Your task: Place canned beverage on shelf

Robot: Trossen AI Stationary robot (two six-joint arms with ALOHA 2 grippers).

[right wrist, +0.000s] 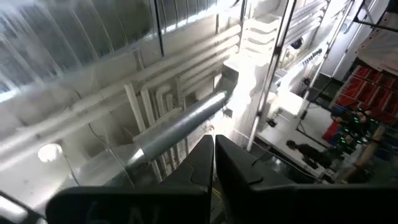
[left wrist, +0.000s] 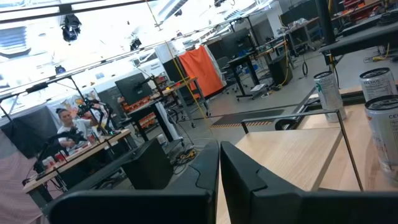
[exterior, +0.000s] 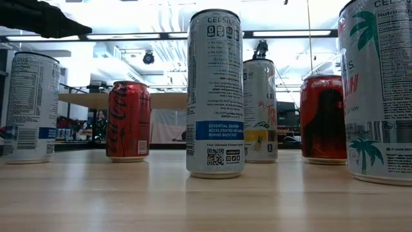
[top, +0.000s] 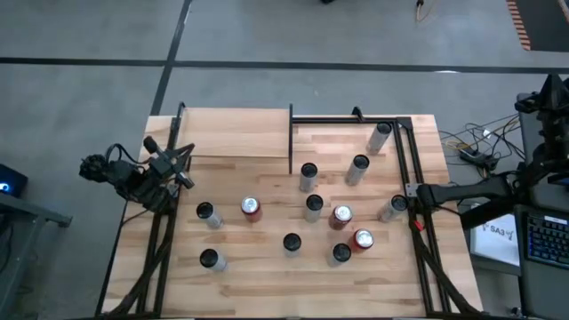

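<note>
Cans all stand upright on bench, none on shelf (top: 236, 133), none held; task at its start, reach not begun. Left gripper (top: 184, 160) fingers pressed together, empty, near left edge beside shelf's front left corner. Nearest can (top: 208, 214) just in front, red can (top: 252, 208) beside it. Next: open fingers, descend around one can. Right gripper (right wrist: 214, 149) also together, moving, raised high beyond right edge.
</note>
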